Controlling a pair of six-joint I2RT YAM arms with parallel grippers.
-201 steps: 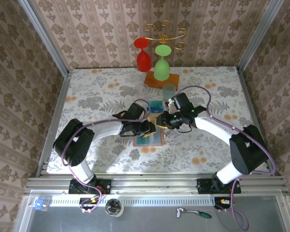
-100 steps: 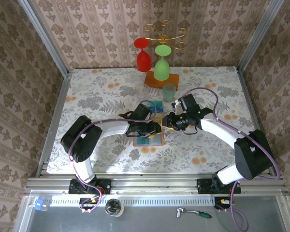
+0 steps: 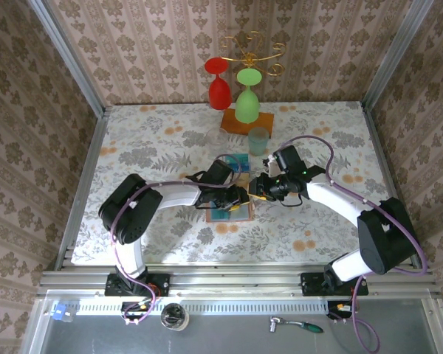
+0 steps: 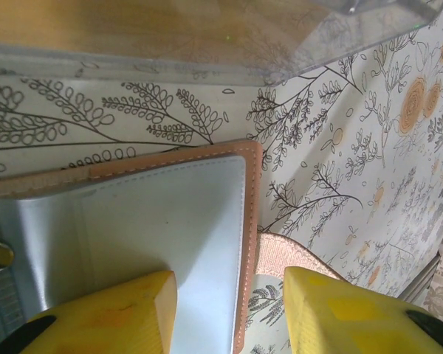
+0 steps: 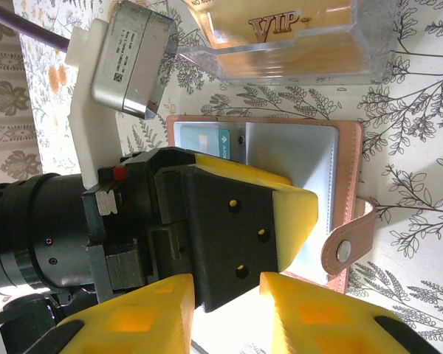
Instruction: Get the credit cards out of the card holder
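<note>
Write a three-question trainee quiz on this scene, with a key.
1. True or false: the card holder lies folded shut.
2. Which colour is the card showing in its pocket? A teal, B red, C black.
3. What word reads on the clear box beside the holder?
Key: 1 false, it lies open; 2 A; 3 VIP.
</note>
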